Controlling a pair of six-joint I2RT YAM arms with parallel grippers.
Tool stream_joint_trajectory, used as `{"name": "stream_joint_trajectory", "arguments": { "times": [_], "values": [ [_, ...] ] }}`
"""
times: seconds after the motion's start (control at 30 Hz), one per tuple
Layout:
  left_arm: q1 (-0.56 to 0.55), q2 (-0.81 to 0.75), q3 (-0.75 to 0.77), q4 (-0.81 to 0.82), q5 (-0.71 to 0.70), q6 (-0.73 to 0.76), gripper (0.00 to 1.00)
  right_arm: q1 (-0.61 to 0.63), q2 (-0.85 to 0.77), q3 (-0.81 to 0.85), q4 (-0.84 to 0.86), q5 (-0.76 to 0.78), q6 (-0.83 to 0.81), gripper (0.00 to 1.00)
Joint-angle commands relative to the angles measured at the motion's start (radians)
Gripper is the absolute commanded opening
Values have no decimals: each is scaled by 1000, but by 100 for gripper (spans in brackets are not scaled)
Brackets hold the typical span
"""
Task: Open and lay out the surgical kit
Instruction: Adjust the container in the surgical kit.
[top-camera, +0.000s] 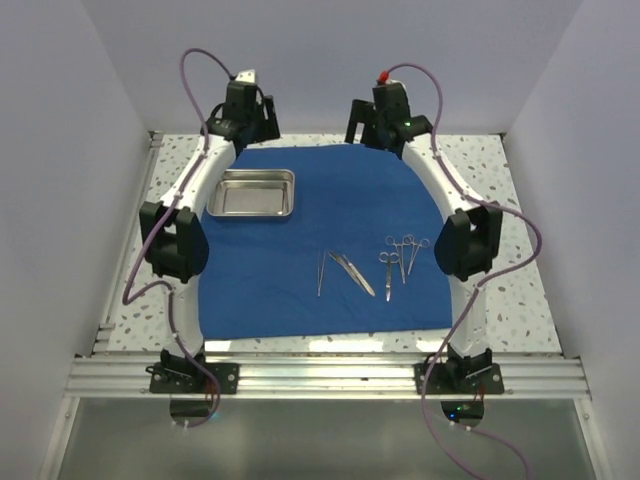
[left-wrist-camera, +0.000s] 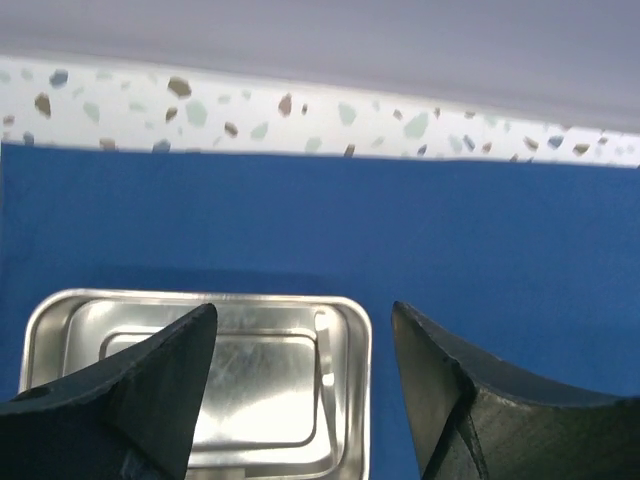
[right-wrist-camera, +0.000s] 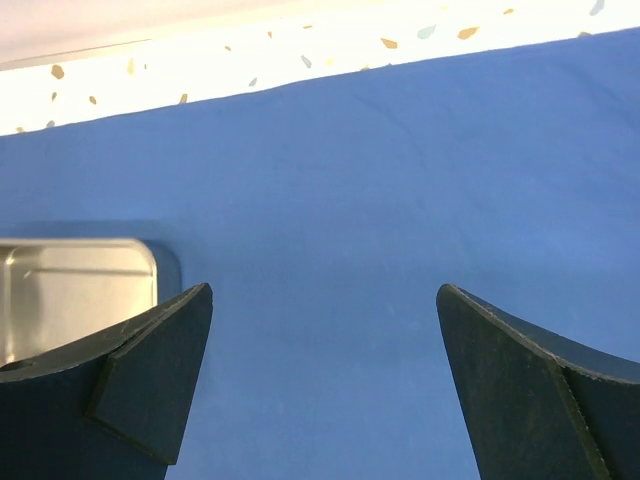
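Note:
The royal-blue cloth (top-camera: 320, 220) lies spread flat over the table. On its back left part sits the shiny steel tray (top-camera: 257, 193), empty. Several slim silver instruments lie in a row near the cloth's middle: tweezers (top-camera: 320, 272), a second pair (top-camera: 352, 272), scissors (top-camera: 387, 272) and ring-handled forceps (top-camera: 407, 252). My left gripper (top-camera: 262, 120) hangs at the back left, above the tray's far side, open with nothing between its fingers; below it the tray (left-wrist-camera: 240, 370) shows. My right gripper (top-camera: 360, 122) hangs at the back right, open over bare cloth (right-wrist-camera: 330, 200), with the tray's corner (right-wrist-camera: 70, 290) at the left.
The speckled white tabletop (top-camera: 500, 290) shows around the cloth. Grey walls close in the back and both sides. An aluminium rail (top-camera: 320, 378) with the two arm bases runs along the near edge. Purple cables loop beside each arm.

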Motion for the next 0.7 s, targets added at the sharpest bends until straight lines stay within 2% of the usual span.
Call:
{"name": "stream_joint_trajectory", "arguments": {
  "times": [0.0, 0.03, 0.13, 0.3, 0.67],
  "values": [
    [-11, -114, -156, -40, -13, -27, 74, 4, -143, -66, -95, -38, 33, 98],
    [-13, -131, -204, -43, -6, -45, 73, 4, -187, -112, -110, -35, 53, 98],
    [-16, -111, -171, -123, 24, -67, 66, 4, -264, -178, -162, -21, 61, 99],
    [-40, -88, -178, -145, 27, -77, 66, 4, -300, -187, -278, -27, 46, 98],
    [-83, 19, -190, -177, -33, -90, 65, -21, -359, -259, -308, -4, -2, 99]
  ]
}}
